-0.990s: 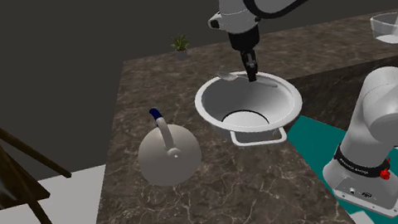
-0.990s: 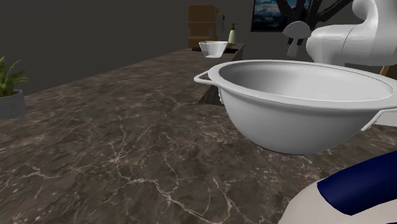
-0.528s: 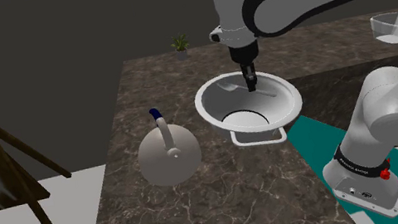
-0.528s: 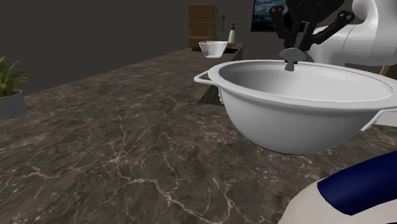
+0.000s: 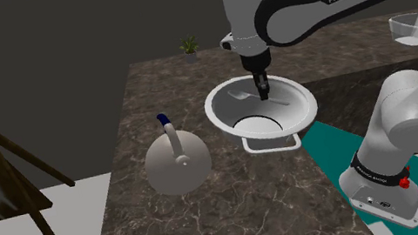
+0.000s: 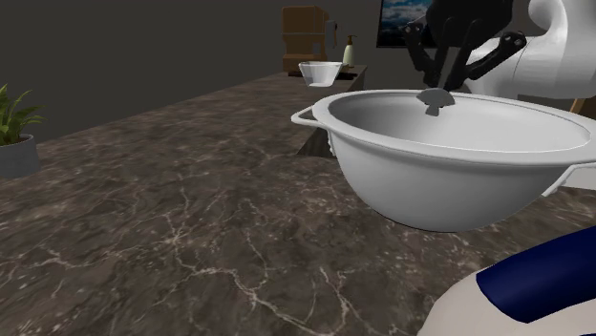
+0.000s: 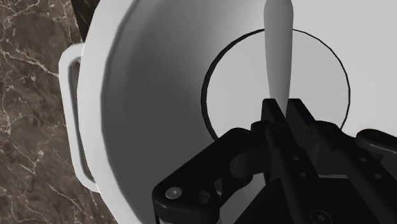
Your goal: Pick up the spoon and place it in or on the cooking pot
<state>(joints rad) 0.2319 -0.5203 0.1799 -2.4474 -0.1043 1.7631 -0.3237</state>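
Lowered since one second earlier, the tool has come from above the pot's far rim down into the pot, and the spoon has come down with it. The tool is clenched on the spoon's handle: in the wrist view both fingers press together on the handle, and the pale spoon runs straight out from between them over the pot's round, flat bottom. In the second exterior view the spoon's bowl hangs inside the pot, in front of its far rim, with the tool over it; whether the spoon touches the pot's inner wall cannot be told.

The pot is white and wide, with a loop handle on each side. It stands on the dark marbled surface near the edge that faces the stand; one handle reaches to that edge, beside a teal mat.

A rounded, pale kettle with a blue handle stands near the middle of the surface, well apart from the pot on the shoulder view's left. A small plant stands at the far edge. A small white bowl sits on the surface at the shoulder view's right, beyond the arm.
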